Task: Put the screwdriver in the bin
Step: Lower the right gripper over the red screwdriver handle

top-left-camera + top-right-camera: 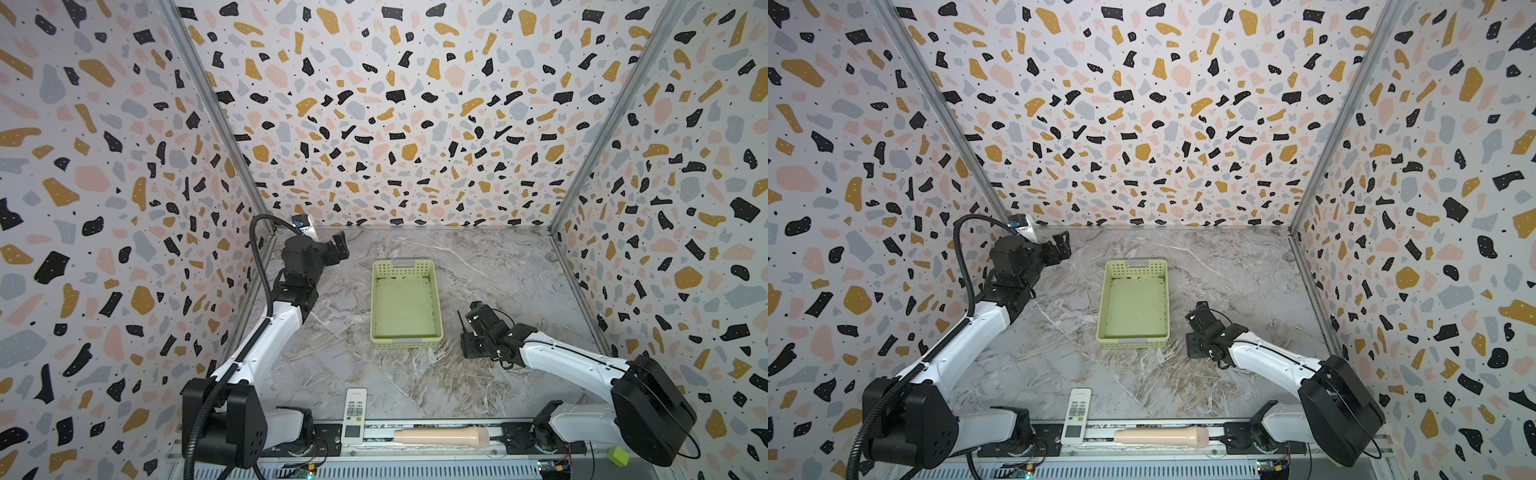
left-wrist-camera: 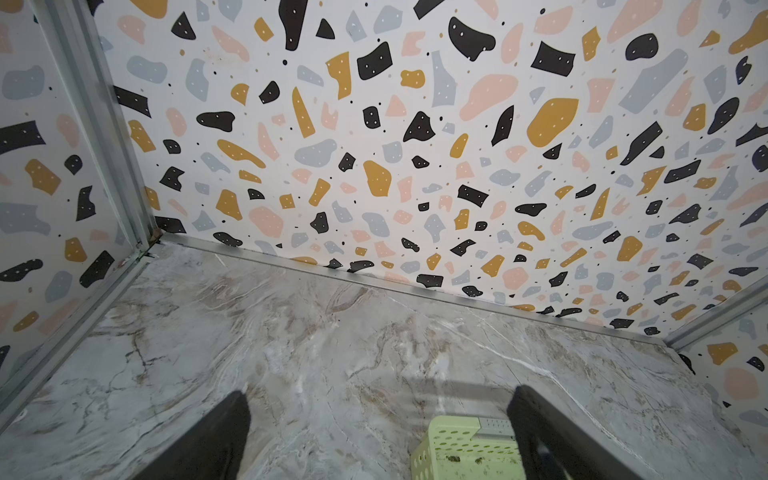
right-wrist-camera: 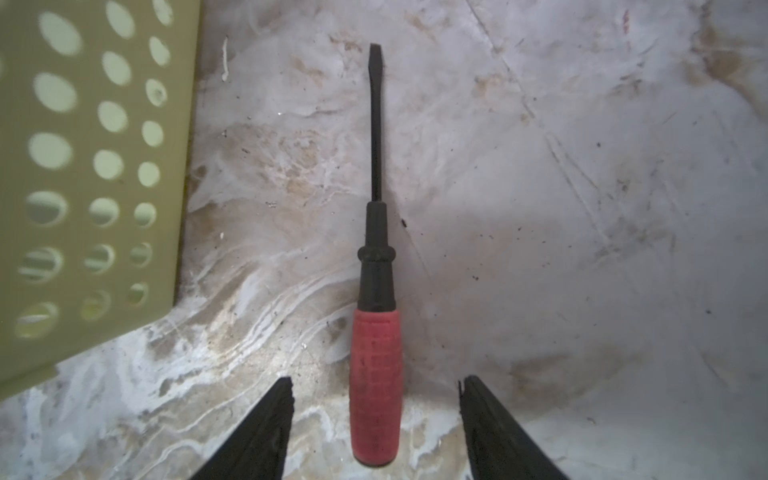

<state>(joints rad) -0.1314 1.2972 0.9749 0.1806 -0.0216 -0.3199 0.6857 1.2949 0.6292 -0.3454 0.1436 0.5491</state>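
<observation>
The screwdriver [image 3: 376, 291], with a red handle, black collar and thin dark shaft, lies flat on the marble table beside the bin's perforated wall [image 3: 178, 166]. My right gripper [image 3: 377, 380] is open, low over the table. Its two fingers stand on either side of the red handle with a gap on each side. In both top views this gripper [image 1: 470, 330] [image 1: 1194, 332] sits just right of the pale yellow-green bin [image 1: 405, 341] [image 1: 1133, 342], which holds nothing. My left gripper [image 1: 340, 245] [image 1: 1061, 245] [image 2: 380, 392] is open and raised at the back left, over bare table left of the bin [image 2: 457, 432].
A white remote [image 1: 354, 415] and a beige cylinder [image 1: 440, 438] lie at the front edge between the arm bases. A small green block [image 1: 618, 456] sits at the front right. Patterned walls enclose the table on three sides.
</observation>
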